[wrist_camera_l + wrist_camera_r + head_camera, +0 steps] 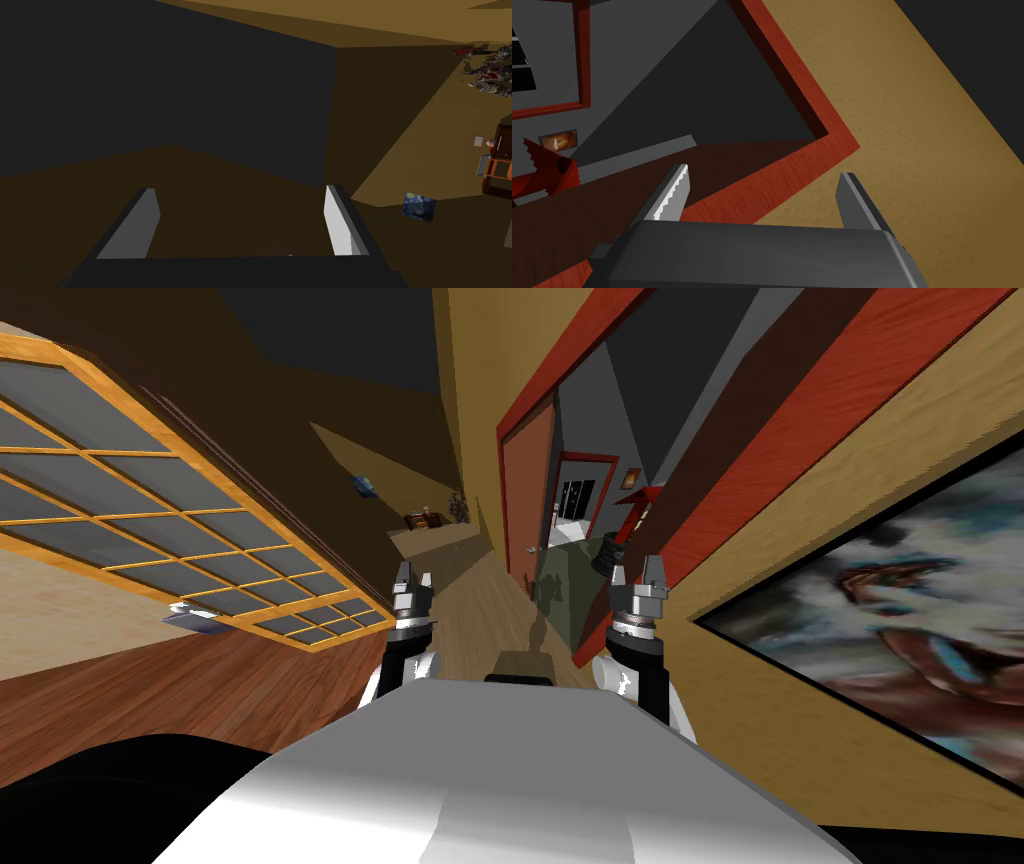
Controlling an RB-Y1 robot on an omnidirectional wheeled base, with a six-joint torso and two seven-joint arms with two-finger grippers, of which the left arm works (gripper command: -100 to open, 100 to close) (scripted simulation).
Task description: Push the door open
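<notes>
A reddish-brown door hangs in a red frame in the tan wall on my right, some way ahead. Its leaf stands swung aside at the far edge of the opening, and a grey room shows through. My right gripper is open and empty, held up beside the near post of the frame without touching it. In the right wrist view its fingers point at the upper corner of the red frame. My left gripper is open over the hallway floor, with nothing between its fingers.
A dark green floor and a red leafy thing show inside the doorway. A large painting hangs on the right wall and an orange-barred window on the left. The wooden hallway floor runs ahead to a small table.
</notes>
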